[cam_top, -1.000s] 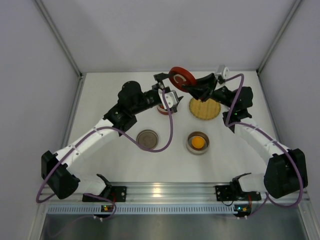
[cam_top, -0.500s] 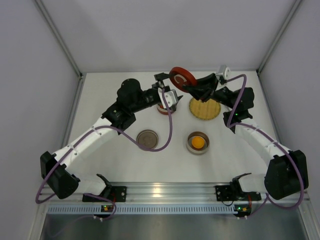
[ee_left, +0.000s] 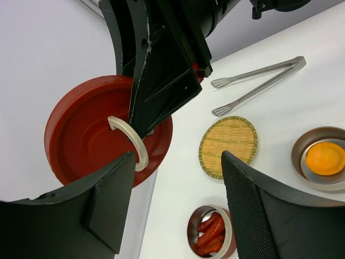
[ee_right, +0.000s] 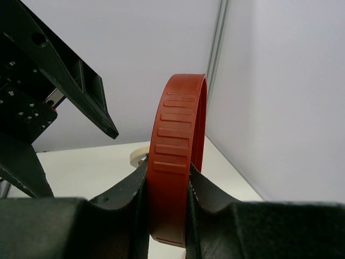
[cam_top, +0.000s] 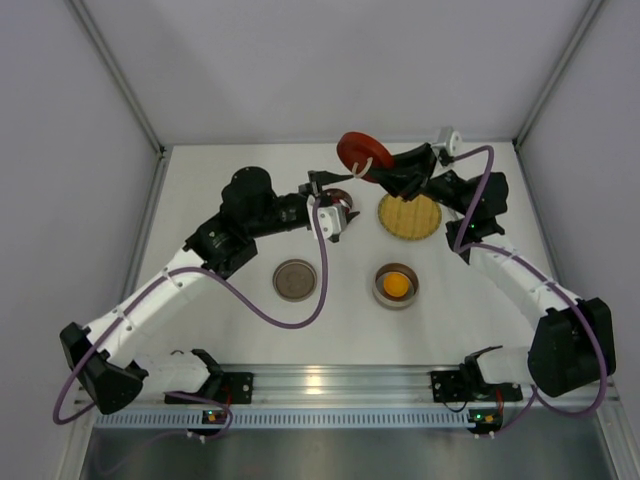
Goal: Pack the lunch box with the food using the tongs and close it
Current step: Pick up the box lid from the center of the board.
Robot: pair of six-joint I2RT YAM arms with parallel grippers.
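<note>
My right gripper [ee_right: 168, 199] is shut on the rim of a red round lid [ee_right: 178, 156] and holds it on edge above the table's far side; the lid [cam_top: 360, 150] has a white ring handle [ee_left: 129, 137]. My left gripper [ee_left: 178, 210] is open with nothing between its fingers, just left of the lid. Below it stands the round lunch box [ee_left: 213, 232], metal inside, with red food pieces. A round orange piece [cam_top: 396, 285] lies in a metal bowl. The silver tongs [ee_left: 259, 83] lie on the table beyond the mat, hidden in the top view.
A round woven bamboo mat [cam_top: 410, 216] lies under the right arm. A flat metal dish [cam_top: 295, 279] sits near the middle left. Walls close the table on the left, right and back.
My left arm has drawn back towards the front, away from the lid, and its jaws have narrowed somewhat. The right gripper still holds the lid in the same place.
</note>
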